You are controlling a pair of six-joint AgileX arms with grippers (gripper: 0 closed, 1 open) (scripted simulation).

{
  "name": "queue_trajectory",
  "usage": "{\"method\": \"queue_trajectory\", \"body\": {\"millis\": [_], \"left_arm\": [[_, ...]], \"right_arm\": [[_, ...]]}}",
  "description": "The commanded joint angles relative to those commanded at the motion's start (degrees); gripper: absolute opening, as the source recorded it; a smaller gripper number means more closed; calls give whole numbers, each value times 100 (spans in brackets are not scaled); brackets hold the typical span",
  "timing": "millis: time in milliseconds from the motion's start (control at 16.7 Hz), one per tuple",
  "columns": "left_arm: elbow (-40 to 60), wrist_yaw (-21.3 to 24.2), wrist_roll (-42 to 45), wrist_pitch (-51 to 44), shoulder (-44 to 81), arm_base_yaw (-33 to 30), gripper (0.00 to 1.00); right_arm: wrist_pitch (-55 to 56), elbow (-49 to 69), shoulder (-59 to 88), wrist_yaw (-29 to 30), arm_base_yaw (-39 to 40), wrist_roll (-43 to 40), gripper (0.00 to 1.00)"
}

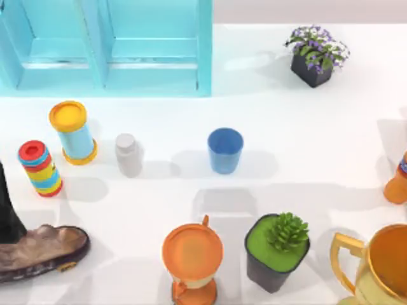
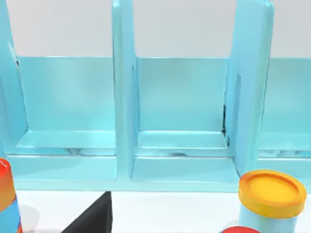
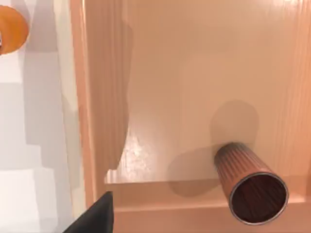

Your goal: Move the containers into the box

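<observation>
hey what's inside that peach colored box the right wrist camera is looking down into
One reddish-brown cup is inside the peach box, open mouth facing the camera. The rest of the visible floor is bare. The floor directly under the cup is covered. The blue cup stands out on the table.

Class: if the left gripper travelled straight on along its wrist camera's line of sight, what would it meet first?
Most likely the light blue partitioned rack, which stands directly ahead; the yellow-lidded blue canister sits off to the side, though depth is unclear.
</observation>
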Motion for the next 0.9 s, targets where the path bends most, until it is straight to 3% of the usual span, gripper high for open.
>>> {"method": "queue_trajectory", "body": {"millis": [540,720,900], "left_arm": [[0,0,0,0,0,0,100],[0,0,0,0,0,0,100],[0,0,0,0,0,0,100]], "right_arm": [[35,2418,2870,379,4539,4100,100],[164,3120,3618,433,5519,5033,100],[355,3717,4114,464,5952,5636,100]]}}
